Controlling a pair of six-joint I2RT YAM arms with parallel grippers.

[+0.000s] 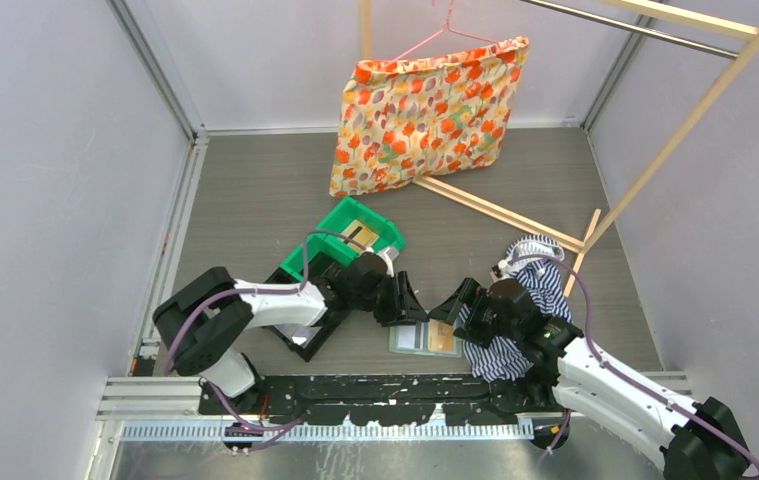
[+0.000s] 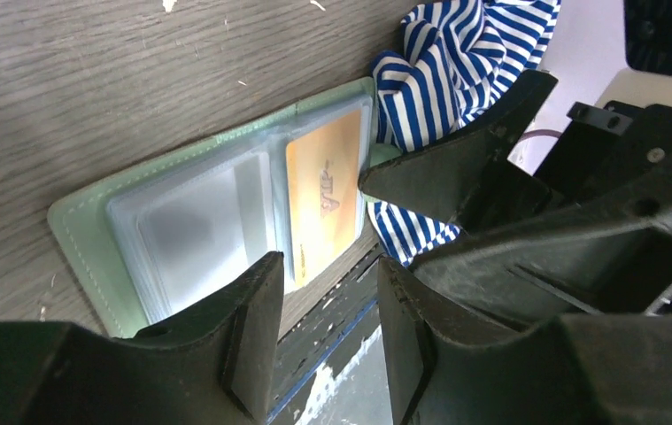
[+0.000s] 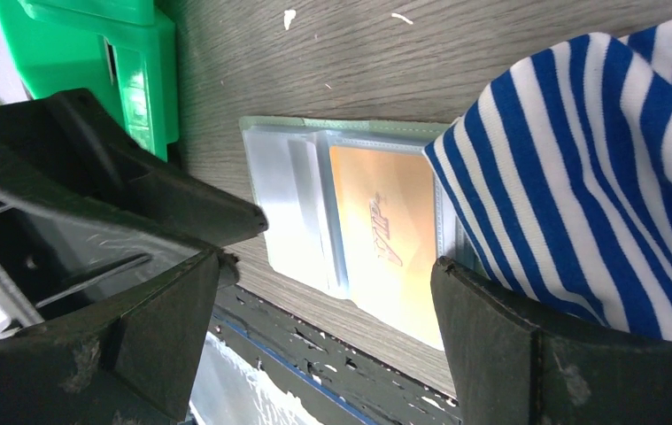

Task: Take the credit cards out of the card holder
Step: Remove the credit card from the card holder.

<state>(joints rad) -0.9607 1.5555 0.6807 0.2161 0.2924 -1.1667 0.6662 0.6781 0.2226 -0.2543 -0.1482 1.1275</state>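
Table point(image 1: 255, 190), card holder point(image 1: 423, 338) open at near edge — striped cloth point(image 1: 547, 272) against it, left tool point(image 2: 325, 266), right tool point(image 3: 332, 261) spread, empty.

Sage-green card holder point(image 2: 80, 239) open flat on table point(image 2: 93, 80); tan-gold card point(image 2: 323, 199), greyish card point(image 2: 181, 235) tucked inside.

The grey wood-grain surface point(image 1: 255, 190) is carrying a sage-green soft card holder point(image 1: 423, 339), which is lying open and flat near the front edge. A crumpled blue-and-white striped cloth point(image 1: 545, 280) is lying on its right, touching that edge. A bright green plastic bin point(image 1: 340, 212) is sitting farther back on the left, a black tray point(image 1: 300, 340) just beside it. A pale wooden rack frame point(image 1: 495, 210) is standing across the back.
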